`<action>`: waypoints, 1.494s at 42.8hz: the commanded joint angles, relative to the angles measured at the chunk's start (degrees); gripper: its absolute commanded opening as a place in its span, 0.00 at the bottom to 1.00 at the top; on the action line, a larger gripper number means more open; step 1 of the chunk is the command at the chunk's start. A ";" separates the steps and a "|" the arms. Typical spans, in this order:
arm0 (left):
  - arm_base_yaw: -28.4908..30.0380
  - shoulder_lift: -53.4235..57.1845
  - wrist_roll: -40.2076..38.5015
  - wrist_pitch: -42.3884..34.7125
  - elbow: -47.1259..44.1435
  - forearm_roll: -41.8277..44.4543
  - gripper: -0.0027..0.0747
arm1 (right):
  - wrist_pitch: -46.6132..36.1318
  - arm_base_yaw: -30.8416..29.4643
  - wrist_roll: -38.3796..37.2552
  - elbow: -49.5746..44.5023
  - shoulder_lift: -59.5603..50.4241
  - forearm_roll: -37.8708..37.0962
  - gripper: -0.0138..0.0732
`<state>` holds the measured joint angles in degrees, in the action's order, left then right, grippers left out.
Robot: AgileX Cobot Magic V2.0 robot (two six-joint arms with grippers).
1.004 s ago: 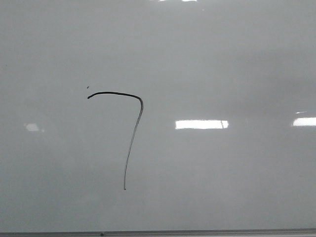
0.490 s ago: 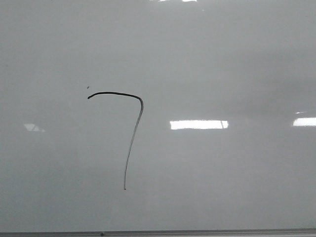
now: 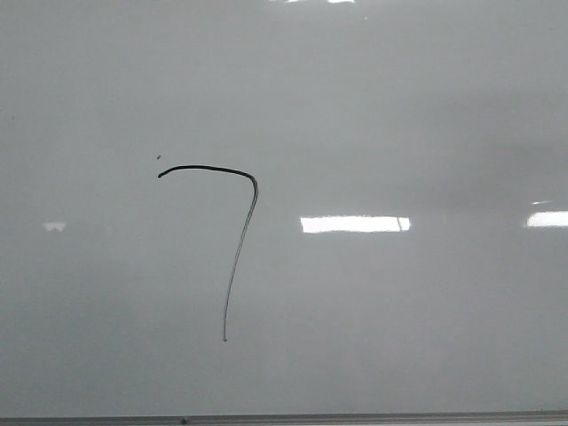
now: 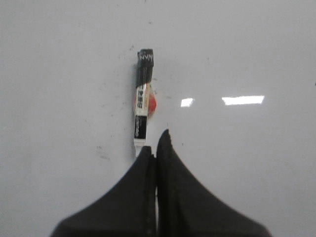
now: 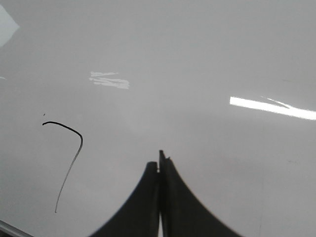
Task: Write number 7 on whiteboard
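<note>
Number 7 [image 3: 232, 240] was on whiteboard [image 3: 399, 337], left of centre in front view: dark curved top bar, fainter slanted downstroke. Tiny speck [image 3: 159, 157] just above bar's left end. Left gripper [image 4: 154, 148]: jaws pressed together, marker [image 4: 142, 103] lying just beyond tips. Right gripper [image 5: 160, 160]: jaws pressed together, holding nothing, apart from the 7.

- Whiteboard [image 3: 399, 106] cut off by the front view at top, left and right; only a sliver of grey bottom edge [image 3: 355, 418] visible.
- Printing on the marker [image 4: 142, 106] too small to read in the left wrist view; lower end hidden behind the left gripper [image 4: 157, 148].
- Red patch [image 4: 152, 103] half hidden behind the marker; unidentifiable.
</note>
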<state>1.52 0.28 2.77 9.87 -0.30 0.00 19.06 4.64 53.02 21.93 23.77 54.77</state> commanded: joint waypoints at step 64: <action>0.06 0.77 -0.47 -8.35 -0.28 -0.84 0.01 | -12.04 -3.48 -33.19 -10.41 -10.29 -32.77 0.08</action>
<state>1.52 0.28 2.77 6.58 -0.30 -0.30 11.75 2.99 30.86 12.32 15.00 29.83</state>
